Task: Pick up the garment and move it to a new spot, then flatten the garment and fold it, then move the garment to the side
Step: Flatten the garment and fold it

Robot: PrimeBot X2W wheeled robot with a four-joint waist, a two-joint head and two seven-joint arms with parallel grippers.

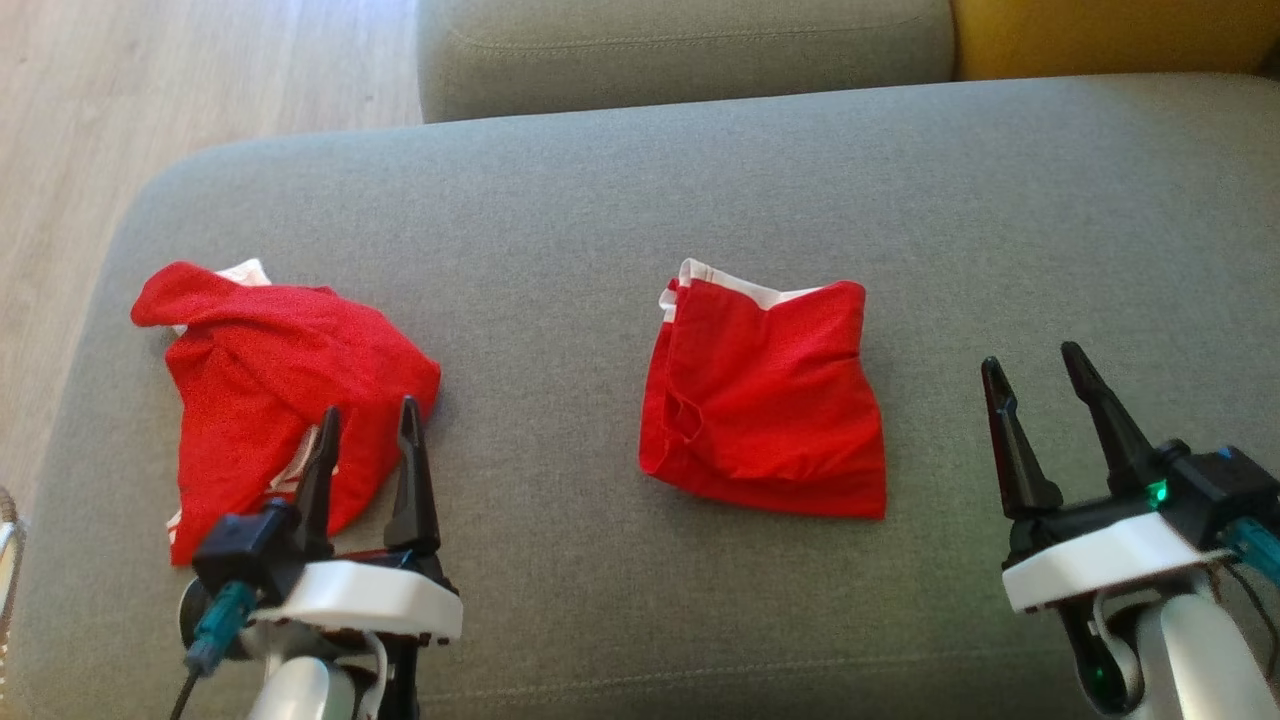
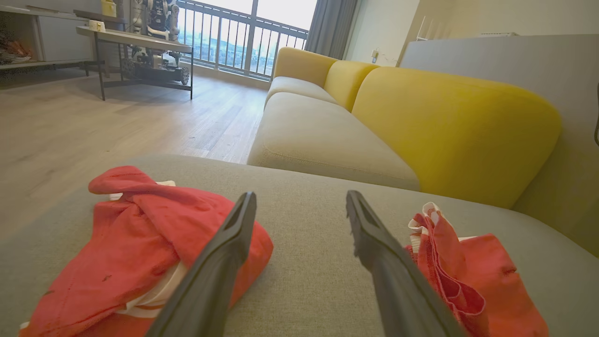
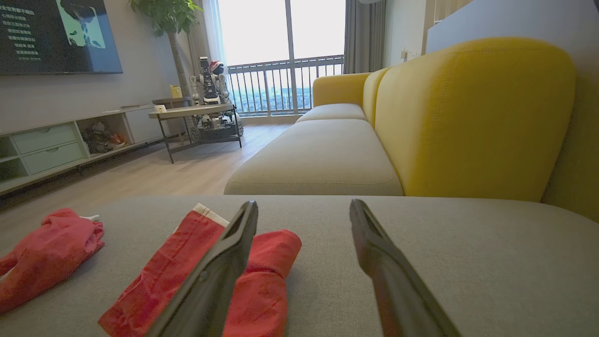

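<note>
Two red garments on grey cushion [image 1: 600, 190]. Far L: wood floor [image 1: 150, 90] beyond cushion's rounded L edge. Near that edge lies the crumpled garment [image 1: 270, 370], bunched, white trim showing top and bottom, close to the drop-off but not over it. At its lower R corner hangs the left gripper [image 1: 369, 407], fingers spread, nothing between them. Its L finger is seen against the cloth, R finger against bare cushion; cannot tell if tips touch fabric. Mid-cushion: the folded garment [image 1: 765, 400], roughly squared, white band at top, lying flat, well apart from the other w/ bare cushion between. To its R, apart from it, the right gripper [image 1: 1030, 355], fingers spread, empty. Step, as I judge: centre piece looks done w/ folding, so it awaits the shift aside, by the R arm. Next move would call for R fingers to go to the folded piece's R edge and close on it. Room: wide bare stretch at R and along the back, where cushion meets another seat cushion [image 1: 680, 50] and yellow backrest [image 1: 1100, 35]. Risk: dragging cloth L sends it off the edge.
</note>
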